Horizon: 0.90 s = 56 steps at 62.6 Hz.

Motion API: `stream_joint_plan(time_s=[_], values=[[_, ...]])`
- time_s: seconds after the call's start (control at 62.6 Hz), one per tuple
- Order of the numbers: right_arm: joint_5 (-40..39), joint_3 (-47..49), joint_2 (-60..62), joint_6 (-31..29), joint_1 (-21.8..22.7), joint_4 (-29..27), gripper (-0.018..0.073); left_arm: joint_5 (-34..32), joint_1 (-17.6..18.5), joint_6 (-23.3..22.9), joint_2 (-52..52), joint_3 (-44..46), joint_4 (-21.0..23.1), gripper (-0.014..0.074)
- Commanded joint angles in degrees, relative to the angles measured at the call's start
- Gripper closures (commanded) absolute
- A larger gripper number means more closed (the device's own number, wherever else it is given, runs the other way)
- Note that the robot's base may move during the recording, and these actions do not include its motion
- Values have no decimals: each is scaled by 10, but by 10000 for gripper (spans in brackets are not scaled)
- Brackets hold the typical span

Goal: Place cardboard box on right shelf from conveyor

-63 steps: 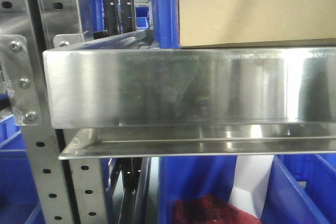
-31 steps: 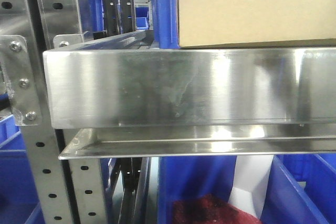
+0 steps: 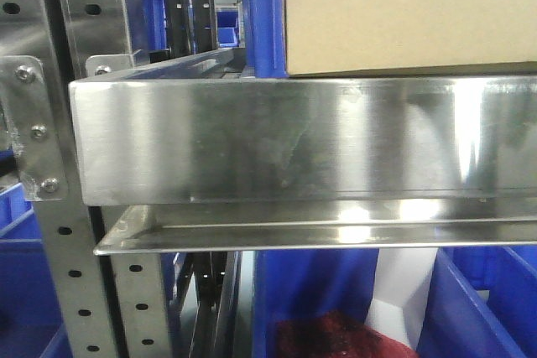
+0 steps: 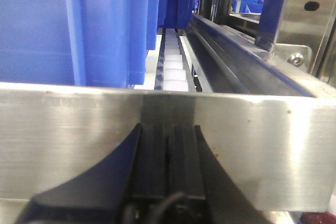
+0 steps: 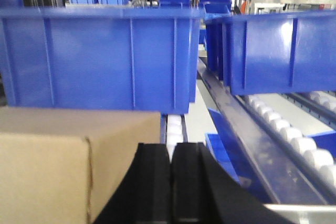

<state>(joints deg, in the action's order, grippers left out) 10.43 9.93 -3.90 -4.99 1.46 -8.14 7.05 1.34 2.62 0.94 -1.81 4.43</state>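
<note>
The tan cardboard box point(image 3: 411, 16) rests on the right shelf point(image 3: 277, 140), behind its brushed steel front lip, at the upper right of the front view. In the right wrist view the same box point(image 5: 63, 161) fills the lower left, just left of my right gripper point(image 5: 171, 153), whose black fingers are pressed together and hold nothing. My left gripper point(image 4: 168, 135) is shut and empty too, close in front of the shelf's steel lip point(image 4: 262, 145). The conveyor is out of view.
Blue plastic bins point(image 5: 100, 56) stand on the shelf behind and beside the box, on white roller tracks point(image 5: 283, 129). A perforated steel upright with a bolted bracket point(image 3: 33, 123) is at the left. Lower blue bins point(image 3: 478, 308) hold red and white items.
Only the reflections on the shelf's front lip have shifted a little. The box and the shelf have stayed where they were.
</note>
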Motion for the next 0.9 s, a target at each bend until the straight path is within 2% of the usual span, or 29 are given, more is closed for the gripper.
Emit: stream_joint_plan(time_s=[0.0, 0.368, 0.416, 0.879], values=[[-78, -8, -5, 1, 3, 7, 536, -52, 1, 0, 6, -5, 3, 713], [-138, -116, 31, 17, 3, 7, 536, -52, 1, 0, 6, -5, 3, 713], [-104, -114, 52, 25, 3, 9, 536, -52, 1, 0, 6, -5, 3, 713], [-116, -114, 56, 27, 3, 18, 536, -52, 1, 0, 6, -5, 3, 713]])
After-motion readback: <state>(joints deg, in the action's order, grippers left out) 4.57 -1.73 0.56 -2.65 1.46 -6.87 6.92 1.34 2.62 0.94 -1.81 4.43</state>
